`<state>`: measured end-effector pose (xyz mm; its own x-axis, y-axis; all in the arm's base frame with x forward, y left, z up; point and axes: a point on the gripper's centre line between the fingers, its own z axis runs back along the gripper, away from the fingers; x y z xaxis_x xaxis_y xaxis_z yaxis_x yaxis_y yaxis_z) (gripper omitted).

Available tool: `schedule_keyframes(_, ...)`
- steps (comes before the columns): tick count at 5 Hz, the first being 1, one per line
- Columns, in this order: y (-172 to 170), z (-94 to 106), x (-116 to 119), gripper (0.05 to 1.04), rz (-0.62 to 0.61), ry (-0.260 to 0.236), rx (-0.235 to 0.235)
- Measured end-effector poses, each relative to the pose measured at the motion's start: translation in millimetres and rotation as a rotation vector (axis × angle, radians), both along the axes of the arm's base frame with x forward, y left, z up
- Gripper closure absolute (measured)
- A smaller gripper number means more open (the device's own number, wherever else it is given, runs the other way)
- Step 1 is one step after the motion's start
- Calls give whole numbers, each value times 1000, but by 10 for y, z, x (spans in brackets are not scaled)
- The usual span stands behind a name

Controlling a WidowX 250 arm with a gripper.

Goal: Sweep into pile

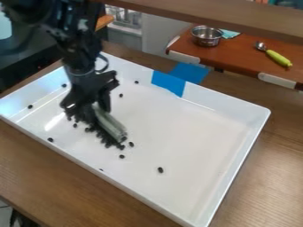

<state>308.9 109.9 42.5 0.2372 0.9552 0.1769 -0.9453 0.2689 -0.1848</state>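
Nearest us in the tray [201,137], one stray bean [160,170] sits alone, well apart from the rest; a few more lie loose just beside the tool's low end. Behind them we find the beans [108,141], bunched in a ragged band that follows the tool [111,125] along its near, left-hand side as we look. That is the relation we work from: the tool's long axis slants from the gripper [91,107] down toward us and rightward, and the bunch lies along that length, some of it seeming to touch. A push across the axis, toward the near left wall, ought to drive the bunch; a push along it would probably let beans slip past the end. The lone bean lies beyond that end, so we judge it needs its own stroke from its outer side. Farther back, the gripper looks closed on the tool's upper end, the fingers on either side of it. Farthest off, two strays lie toward the blue tape [168,83].
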Motion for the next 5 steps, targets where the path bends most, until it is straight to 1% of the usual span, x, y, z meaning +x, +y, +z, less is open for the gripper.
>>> schedule_keyframes(1,165,3,-230,718,29,33,-25)
schedule_keyframes(2,253,9,-434,718,28,47,-26)
schedule_keyframes(3,227,32,-550,718,30,47,-51)
schedule_keyframes(4,45,97,-426,718,24,42,-101)
schedule_keyframes(5,-439,220,-58,718,-50,-16,-112)
